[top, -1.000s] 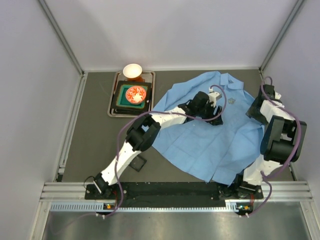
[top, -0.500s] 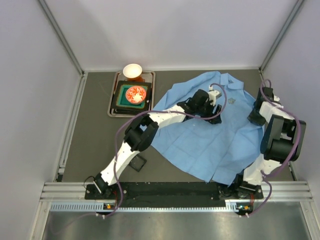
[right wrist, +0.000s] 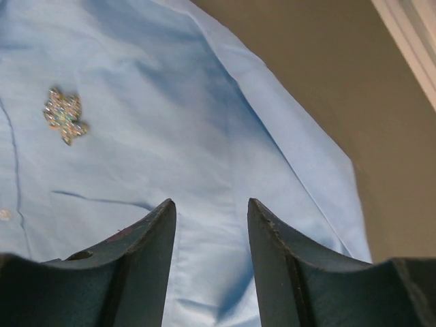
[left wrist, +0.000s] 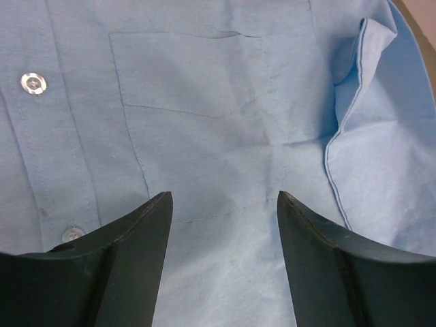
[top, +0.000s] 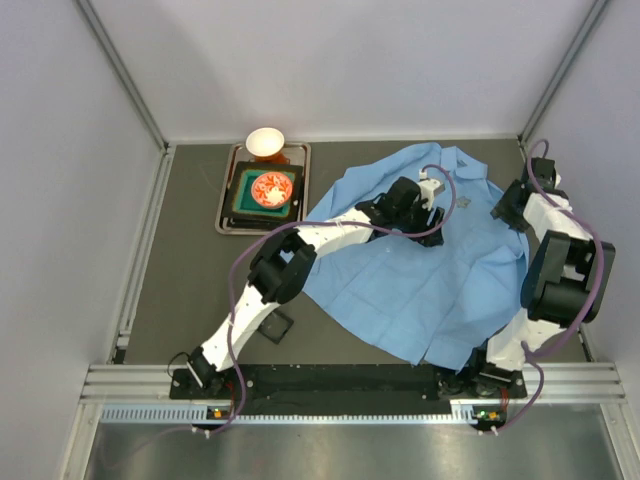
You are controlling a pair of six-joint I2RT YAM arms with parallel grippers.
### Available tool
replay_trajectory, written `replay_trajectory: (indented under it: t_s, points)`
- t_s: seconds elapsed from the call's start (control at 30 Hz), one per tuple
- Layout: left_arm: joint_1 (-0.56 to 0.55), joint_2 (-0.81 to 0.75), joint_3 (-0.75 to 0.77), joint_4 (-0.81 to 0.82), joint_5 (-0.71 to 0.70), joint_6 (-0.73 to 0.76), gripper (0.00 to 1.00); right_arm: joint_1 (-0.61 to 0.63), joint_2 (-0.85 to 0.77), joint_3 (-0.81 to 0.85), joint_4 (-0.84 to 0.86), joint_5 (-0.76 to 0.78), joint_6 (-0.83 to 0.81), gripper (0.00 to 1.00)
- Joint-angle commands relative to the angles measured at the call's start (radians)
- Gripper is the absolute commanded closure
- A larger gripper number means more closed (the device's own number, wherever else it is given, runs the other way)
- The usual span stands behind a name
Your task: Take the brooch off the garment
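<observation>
From above, the large light blue collared cotton shirt [top: 400, 290] lies spread and wrinkled over the right half of the dark grey table [top: 190, 270]. My left tool [top: 432, 208] reaches across it to the chest. My right tool [top: 498, 212] sits at the shirt's right edge, near the upper right of the frame.

In the left wrist view, my left tool's two fingers stand apart with nothing between them, over the chest pocket [left wrist: 184, 75]. I cannot tell whether they touch the cloth.

In the right wrist view, my right tool is also spread and empty. The small silver-gold jewelled metal brooch [right wrist: 65, 116] sits pinned to the shirt at the upper left, well outside the gap.

I judge this to be the approach, with no grasp made yet. Next, the right tool should move up and left until the brooch sits between its fingers, then close on metal and not fabric, while the left tool holds the cloth down.
</observation>
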Motion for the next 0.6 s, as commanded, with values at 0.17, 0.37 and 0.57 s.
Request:
replay_trajectory:
  t_s: [0.17,0.37,0.57]
  points:
    - [-0.135,-0.266,-0.297,-0.008,-0.12,0.013,0.47,0.006,0.143,0.185,0.025,-0.173,0.038,0.67]
    - [-0.253,-0.366,-0.394,-0.157,-0.278,0.039,0.29,0.007,0.18,0.231,-0.002,-0.198,0.078,0.67]
    - [-0.35,-0.394,-0.453,-0.25,-0.498,0.003,0.37,0.035,0.107,0.135,0.003,-0.207,0.089,0.66]
